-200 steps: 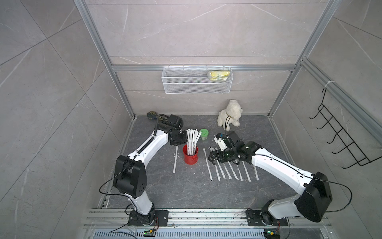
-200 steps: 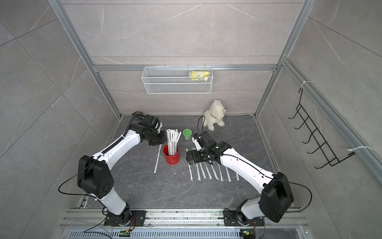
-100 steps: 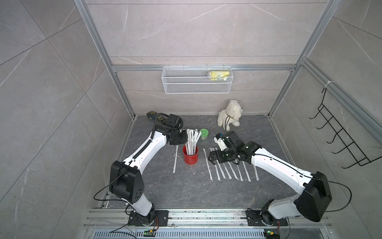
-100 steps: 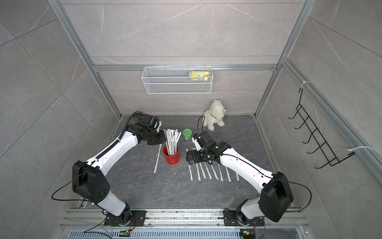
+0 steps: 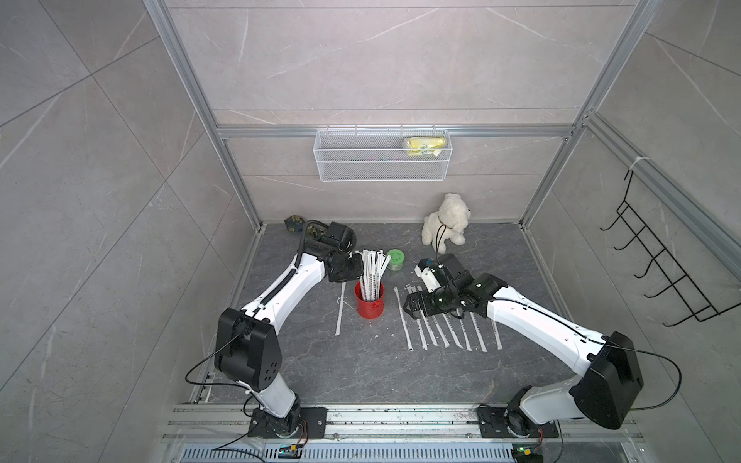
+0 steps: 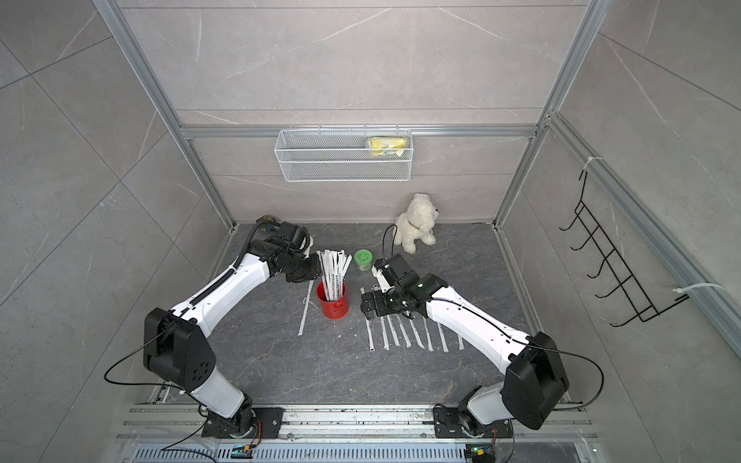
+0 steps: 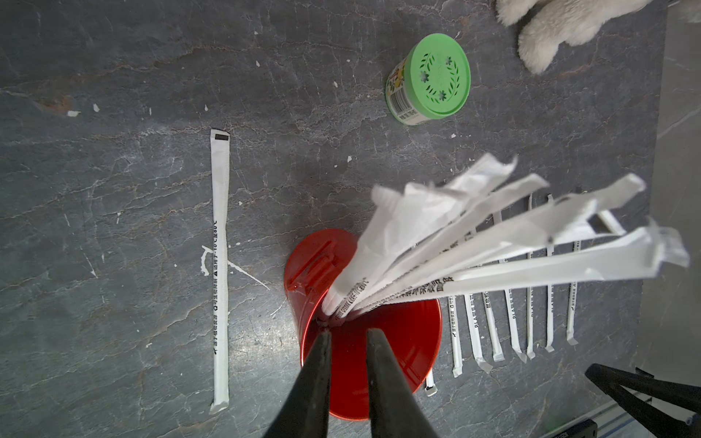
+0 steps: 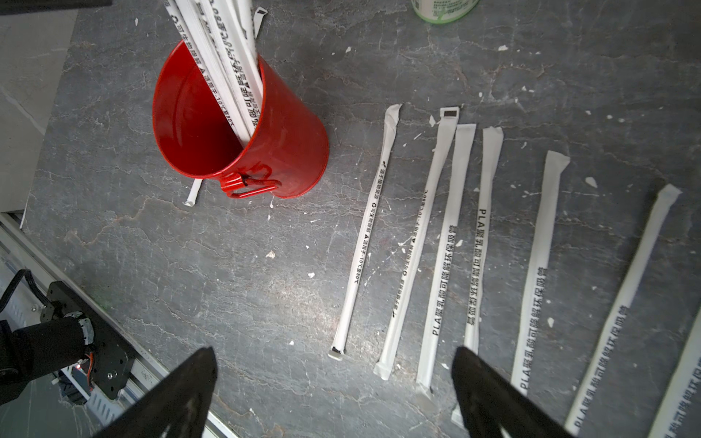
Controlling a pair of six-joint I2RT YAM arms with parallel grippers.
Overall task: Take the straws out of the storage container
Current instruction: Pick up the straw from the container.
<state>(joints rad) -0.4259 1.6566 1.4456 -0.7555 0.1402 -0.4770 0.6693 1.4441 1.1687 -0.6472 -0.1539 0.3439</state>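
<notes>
1. The straws (image 7: 474, 246) stand upright in the storage container (image 5: 369, 306) on the counter (image 5: 320, 360), tops fanning away from the left claw (image 7: 349, 333);
2. left claw narrow, empty, just beside them, the nearer;
3. right claw (image 8: 333, 350) wide, empty, above the laid-out straws (image 8: 444, 246).

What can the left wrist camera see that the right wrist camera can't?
Only the left wrist view shows the plush dog's paw, the jar's green lid, the crumpled tops of the standing straws, and the left gripper, its jaws a little apart above the red can.
Only the right wrist view shows both jaws of the right gripper, wide open, and a black arm base.
Both show the red can, the straws standing in it, the row of loose straws and the grey table.
</notes>
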